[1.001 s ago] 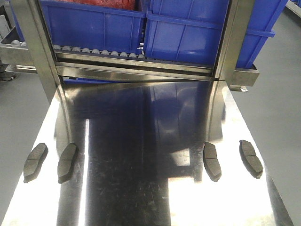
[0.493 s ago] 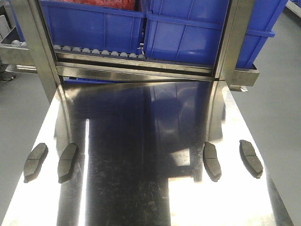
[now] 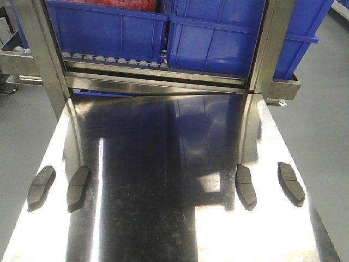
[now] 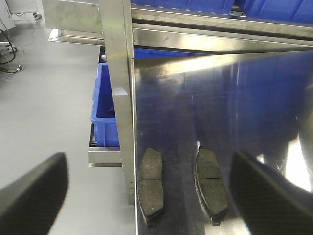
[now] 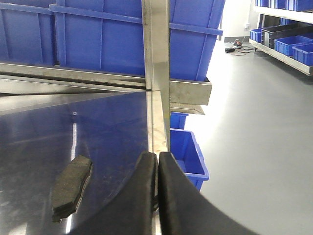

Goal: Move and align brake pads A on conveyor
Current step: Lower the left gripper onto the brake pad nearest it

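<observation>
**Open middle, blocked far edge**

I can pass over the wide middle of the steel table (image 3: 163,207), which lies open between two pairs of brake pads (image 3: 78,188), one pair near each side edge. At the far edge, the roller rack's crossbar (image 3: 158,82), its uprights (image 3: 38,49) and the blue bins (image 3: 109,33) block me.

On the tabletop (image 3: 163,229) before me, the left pads (image 3: 78,188) lie side by side near the left edge. The right pads (image 3: 246,186) lie side by side near the right edge, well apart from them. Past the far edge, two bins (image 3: 109,33) sit on a roller rack (image 3: 109,59).
</observation>
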Robot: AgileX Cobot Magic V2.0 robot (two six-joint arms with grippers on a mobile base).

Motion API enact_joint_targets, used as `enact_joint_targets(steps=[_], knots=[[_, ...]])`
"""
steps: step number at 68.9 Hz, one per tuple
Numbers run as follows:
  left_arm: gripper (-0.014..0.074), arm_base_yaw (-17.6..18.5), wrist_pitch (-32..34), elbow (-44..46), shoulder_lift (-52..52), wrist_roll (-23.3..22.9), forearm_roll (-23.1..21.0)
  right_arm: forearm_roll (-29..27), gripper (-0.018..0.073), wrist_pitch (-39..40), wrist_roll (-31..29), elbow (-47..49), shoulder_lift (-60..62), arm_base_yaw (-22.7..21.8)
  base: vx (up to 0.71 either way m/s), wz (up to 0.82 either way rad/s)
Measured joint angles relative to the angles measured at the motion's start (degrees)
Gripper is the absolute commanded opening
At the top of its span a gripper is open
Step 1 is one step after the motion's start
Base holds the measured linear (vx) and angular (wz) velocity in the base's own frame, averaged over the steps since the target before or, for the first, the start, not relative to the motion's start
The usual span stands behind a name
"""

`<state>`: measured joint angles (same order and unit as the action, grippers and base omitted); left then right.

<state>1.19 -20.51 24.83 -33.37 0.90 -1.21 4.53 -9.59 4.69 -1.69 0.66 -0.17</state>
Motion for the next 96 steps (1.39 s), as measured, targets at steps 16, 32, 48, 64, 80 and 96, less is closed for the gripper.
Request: enact_joint_targets(steps=[16, 32, 48, 64, 80, 96], knots=[[0.0659, 0.00, -5.85, 4.57, -8.29, -0.01, -0.11, 0.00, -0.0003, -0.02, 0.00, 0.00, 0.00, 0.00, 0.00, 0.00], [0.0606, 0.00, -12.49, 14.46, -26.26, -0.01, -0.14, 0.00, -0.0003, -0.02, 0.00, 0.00, 0.00, 0.00, 0.00, 0.00], [0.0592, 0.00, -15.66, 23.03, -41.47, 0.16, -0.14, 0.00, -0.0003, -0.02, 0.00, 0.00, 0.00, 0.00, 0.00, 0.00], [0.0592, 0.00, -20.88, 30.14, -54.54, 1.69, -0.14, 0.00, -0.0003, -0.02, 0.00, 0.00, 0.00, 0.00, 0.00, 0.00], [0.0592, 0.00, -21.86, 33.12, -63.14, 2.59, -0.17, 0.00, -0.0003, -0.02, 0.00, 0.00, 0.00, 0.00, 0.00, 0.00], [0.0590, 0.00, -20.96, 33.12, -68.13, 2.63, -0.21, 0.00, -0.0003, -0.02, 0.00, 0.00, 0.00, 0.00, 0.00, 0.00]])
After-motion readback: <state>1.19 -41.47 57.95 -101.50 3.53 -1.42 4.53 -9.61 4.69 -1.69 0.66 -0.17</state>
